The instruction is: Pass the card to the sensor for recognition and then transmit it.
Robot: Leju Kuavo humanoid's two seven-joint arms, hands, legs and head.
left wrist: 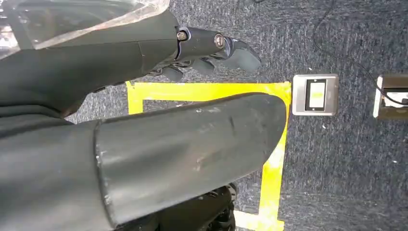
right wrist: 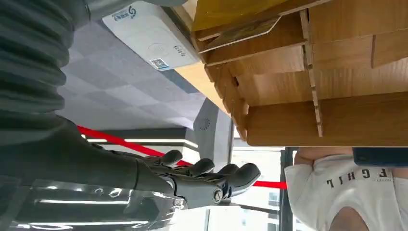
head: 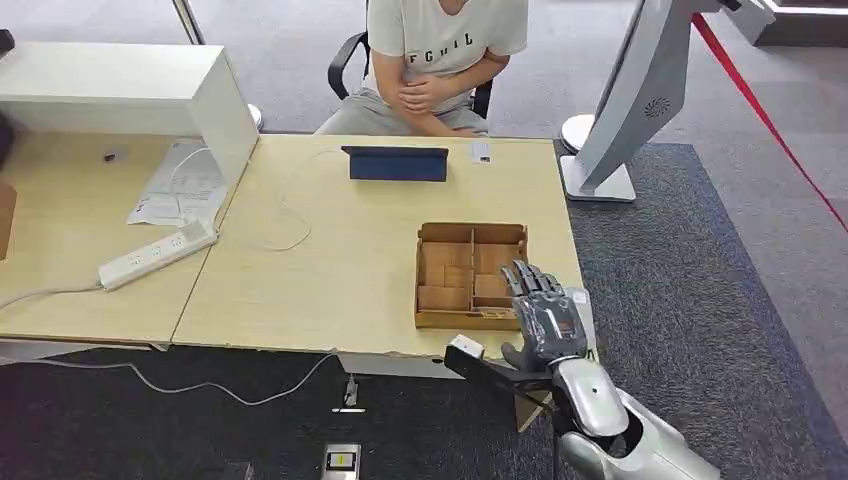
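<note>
Divided tray [head: 470,277] sits on the bench [head: 330,270] near its right front corner. Behind the tray there's a tablet [head: 397,163] with a card [head: 481,152] just right of it. Power strip [head: 157,254] lies well left of the tray.

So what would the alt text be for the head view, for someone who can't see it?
A robot's right hand, fingers spread and holding nothing, hovers at the near right corner of a divided wooden tray on a light wooden table. Across the table a seated person waits behind a dark blue tablet, with a small card beside it.
</note>
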